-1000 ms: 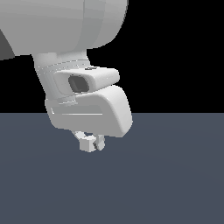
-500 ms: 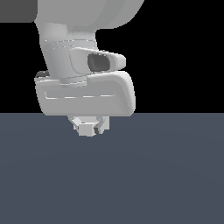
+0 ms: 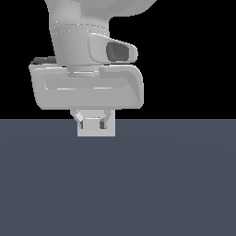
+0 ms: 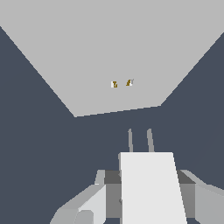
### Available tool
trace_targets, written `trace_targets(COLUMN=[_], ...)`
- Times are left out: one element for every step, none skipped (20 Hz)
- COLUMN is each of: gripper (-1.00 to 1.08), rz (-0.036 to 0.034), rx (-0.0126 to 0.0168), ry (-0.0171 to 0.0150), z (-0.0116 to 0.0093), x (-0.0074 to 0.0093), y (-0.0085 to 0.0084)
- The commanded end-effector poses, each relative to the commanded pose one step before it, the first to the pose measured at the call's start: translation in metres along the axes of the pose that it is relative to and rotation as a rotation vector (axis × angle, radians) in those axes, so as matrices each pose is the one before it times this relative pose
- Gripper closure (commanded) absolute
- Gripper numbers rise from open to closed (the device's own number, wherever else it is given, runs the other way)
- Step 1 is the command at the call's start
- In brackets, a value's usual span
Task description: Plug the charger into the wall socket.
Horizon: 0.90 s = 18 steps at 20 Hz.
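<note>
The charger (image 4: 151, 186) is grasped between the fingers (image 4: 85, 205) of the gripper (image 4: 148, 197), seen low in the wrist view with its two thin grey prongs (image 4: 140, 140) directed toward the wall socket (image 4: 109, 52). The prongs are held apart from the plate, whose two small yellowish holes (image 4: 121, 83) are seen just above them in that picture. In the exterior view, the gripper (image 3: 93, 123) is shown left of and above frame centre, just in front of the socket plate (image 3: 96, 131), above the dark table (image 3: 138, 184).
</note>
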<state>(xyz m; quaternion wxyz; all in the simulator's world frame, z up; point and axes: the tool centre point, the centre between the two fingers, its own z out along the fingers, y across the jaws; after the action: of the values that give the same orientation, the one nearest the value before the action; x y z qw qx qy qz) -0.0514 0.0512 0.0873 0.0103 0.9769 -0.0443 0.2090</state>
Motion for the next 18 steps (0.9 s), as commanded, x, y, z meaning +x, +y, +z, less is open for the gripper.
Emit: trace_targets(gripper=[1.08, 1.08, 1.08, 1.08, 1.08, 1.08, 1.08, 1.08, 1.08, 1.08, 1.08, 1.08, 1.08, 1.08, 1.08, 1.08, 1.08, 1.08], rz=[-0.03892, -0.01175, -0.01067, -0.00968, -0.00879, -0.00797, -0.00717, -0.00645, -0.00570, -0.00504, -0.00435, -0.00373, -0.00311, -0.00249, -0.00188, -0.00136, -0.00086, 0.00000], rx=[0.01670, 0.00532, 0.00486, 0.00445, 0.00406, 0.00371, 0.00336, 0.00304, 0.00271, 0.00242, 0.00211, 0.00182, 0.00154, 0.00124, 0.00095, 0.00069, 0.00044, 0.00000], ry=[0.00006, -0.00039, -0.00042, -0.00045, -0.00047, -0.00048, -0.00048, -0.00048, -0.00047, -0.00046, -0.00045, -0.00042, -0.00039, -0.00034, -0.00028, -0.00021, -0.00014, 0.00000], z=[-0.00395, -0.00114, -0.00103, -0.00092, -0.00082, -0.00073, -0.00065, -0.00057, -0.00050, -0.00042, -0.00036, -0.00029, -0.00024, -0.00018, -0.00014, -0.00009, -0.00005, -0.00004], x=[0.00182, 0.00050, 0.00044, 0.00038, 0.00033, 0.00029, 0.00025, 0.00021, 0.00017, 0.00014, 0.00011, 0.00008, 0.00005, 0.00004, 0.00002, 0.00001, 0.00000, 0.00001], y=[-0.00077, -0.00020, -0.00018, -0.00017, -0.00016, -0.00015, -0.00013, -0.00013, -0.00010, -0.00011, -0.00009, -0.00008, -0.00007, -0.00005, -0.00002, -0.00004, -0.00005, 0.00016])
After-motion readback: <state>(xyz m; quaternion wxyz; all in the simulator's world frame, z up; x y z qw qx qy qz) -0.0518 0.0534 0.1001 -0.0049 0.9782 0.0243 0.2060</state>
